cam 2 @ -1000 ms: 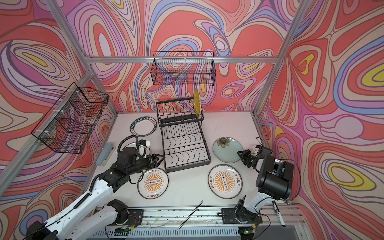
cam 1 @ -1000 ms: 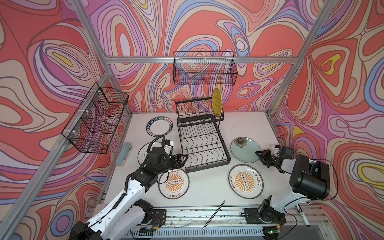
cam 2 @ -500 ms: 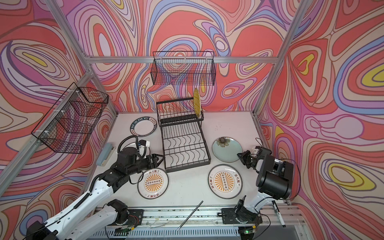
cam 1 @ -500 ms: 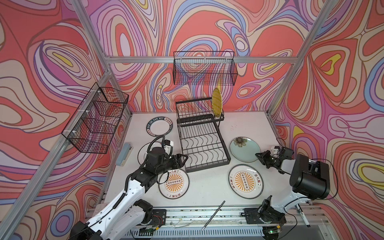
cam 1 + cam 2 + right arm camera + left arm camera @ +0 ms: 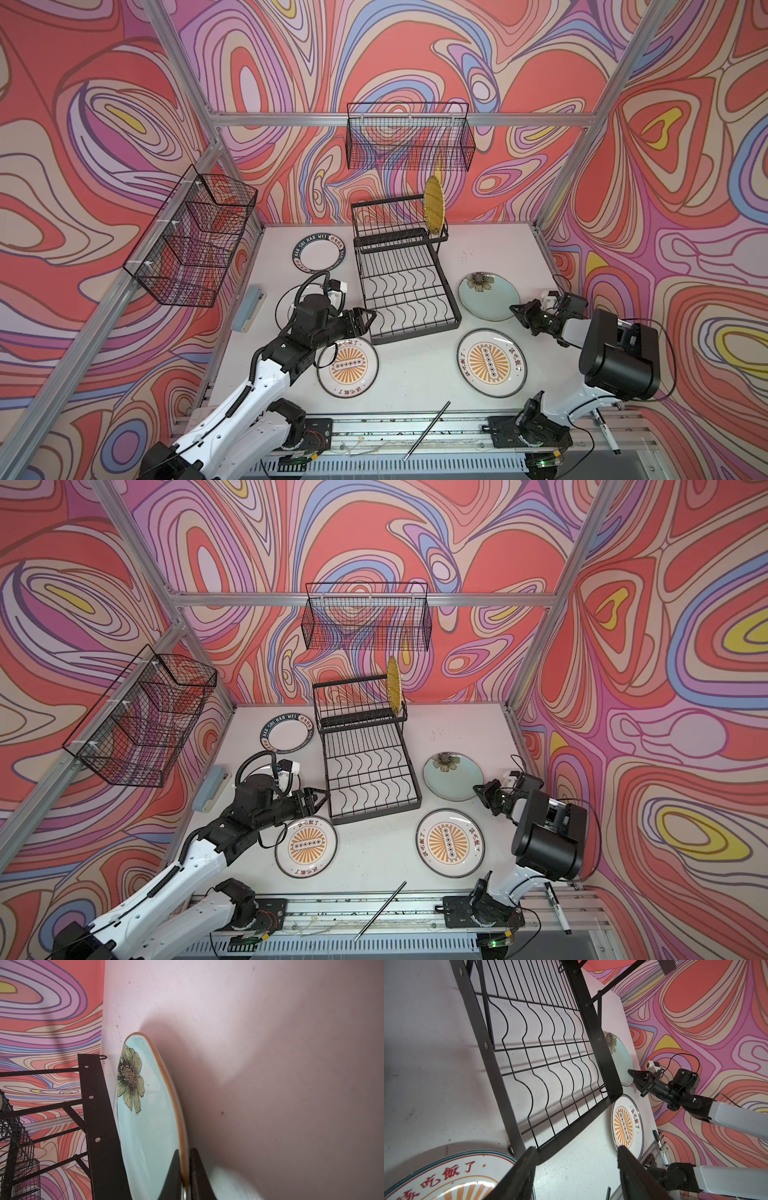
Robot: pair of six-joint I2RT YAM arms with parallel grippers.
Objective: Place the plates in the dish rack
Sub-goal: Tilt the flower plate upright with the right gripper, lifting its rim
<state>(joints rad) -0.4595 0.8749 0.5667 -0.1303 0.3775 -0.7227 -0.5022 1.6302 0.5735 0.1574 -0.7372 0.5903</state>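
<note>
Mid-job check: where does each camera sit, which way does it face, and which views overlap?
Both top views: high at the front, facing down toward the back wall; table, dish rack, left arm, right arm.
Left wrist: on the left arm, facing across the rack toward the right arm; left gripper open in foreground.
Right wrist: low over the table, facing along the pale green flowered plate toward the rack; right gripper shut on its rim.
Shared: both wrist views show that plate and the rack's frame.

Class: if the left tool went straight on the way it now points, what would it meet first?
Probably the near corner of the dish rack, close ahead of the open left tool; exact depth is unclear.
</note>
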